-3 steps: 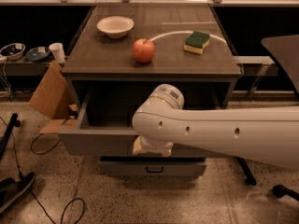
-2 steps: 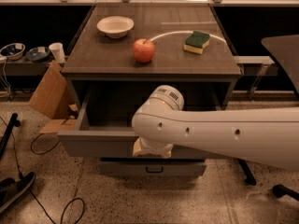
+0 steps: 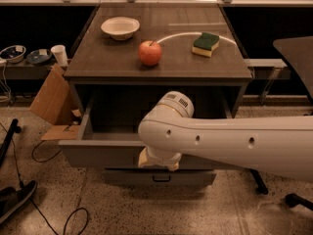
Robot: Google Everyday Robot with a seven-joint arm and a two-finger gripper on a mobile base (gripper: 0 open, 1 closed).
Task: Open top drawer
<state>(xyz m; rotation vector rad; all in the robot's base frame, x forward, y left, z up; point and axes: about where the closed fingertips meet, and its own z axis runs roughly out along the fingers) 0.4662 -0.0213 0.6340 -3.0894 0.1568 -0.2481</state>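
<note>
Biggest thing we see is the white arm [image 3: 234,143], coming in from the right and crossing low in front of the cabinet [image 3: 176,58]. Next is the top drawer [image 3: 98,154]: it stands well out of the cabinet, grey front forward, deep box open to view and looking empty as far as we can see in. Its bar handle is hidden behind the wrist. The shorter drawer below [image 3: 127,176] is closed, with its dark handle showing just under the wrist. The gripper [image 3: 157,159] sits at the drawer front's centre, low under the elbow joint, pale and mostly covered by the arm. We can't tell whether it's clamped on the handle or free of it; probably at the handle, but the view is poor there. Our read on the step: the pull is at or near its end and the task is mostly done. The next move calls for either a short straight pull outward if travel remains, or a release and a clean retreat without nudging the front back in. Small stuff on top, well clear of the work: apple [image 3: 150,53], bowl [image 3: 120,27], sponge [image 3: 206,43]. Cardboard [image 3: 49,99] leans just left of the cabinet.
</note>
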